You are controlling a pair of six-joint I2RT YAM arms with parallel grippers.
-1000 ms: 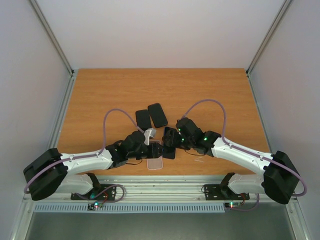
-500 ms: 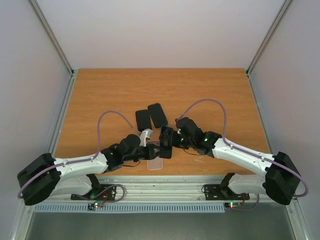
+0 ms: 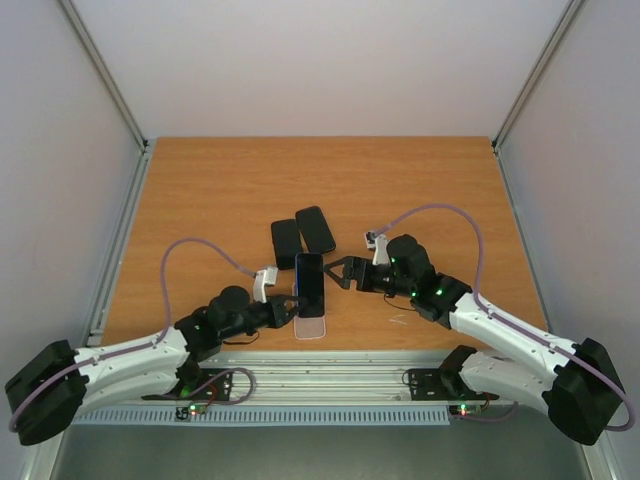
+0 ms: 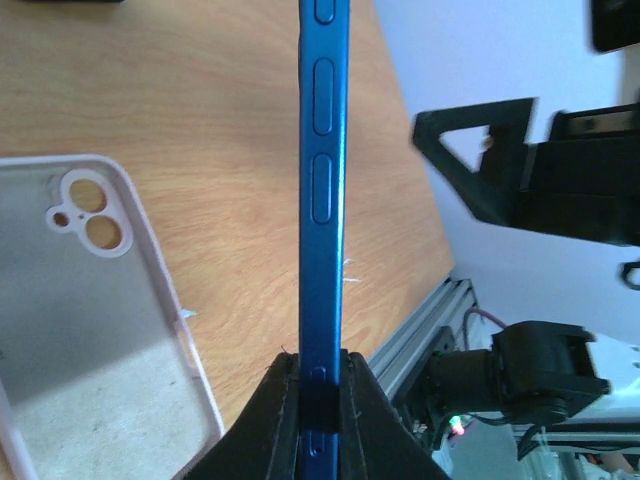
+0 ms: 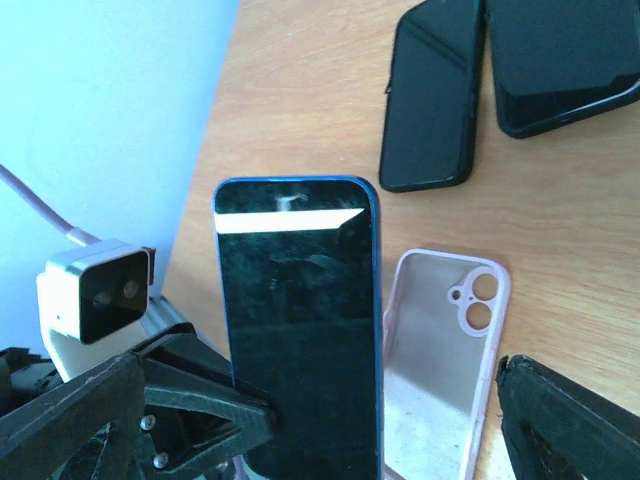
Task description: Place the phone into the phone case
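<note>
Wooden table (image 3: 200, 190); your left gripper (image 4: 318, 405) clenches the phone (image 4: 323, 200) on edge; the empty case (image 4: 90, 350) lies just beside those jaws; right gripper (image 3: 340, 273) gapes, holding nothing; seating not yet done.

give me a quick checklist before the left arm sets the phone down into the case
1. Grip on the phone: ok, left end effector is shut on its near end.
2. Right end effector clear: ok, open and apart from the phone.
3. Case ready: ok, empty, open side up, flat on the table.
4. Phone parallel to case: not ok, the left wrist view shows the phone edge-on and the case face-on.
5. Camera end matches the case cutout: cannot tell, phone's back is hidden.
6. Two dark phones out of the way: ok, apart from the case on its far side.
</note>
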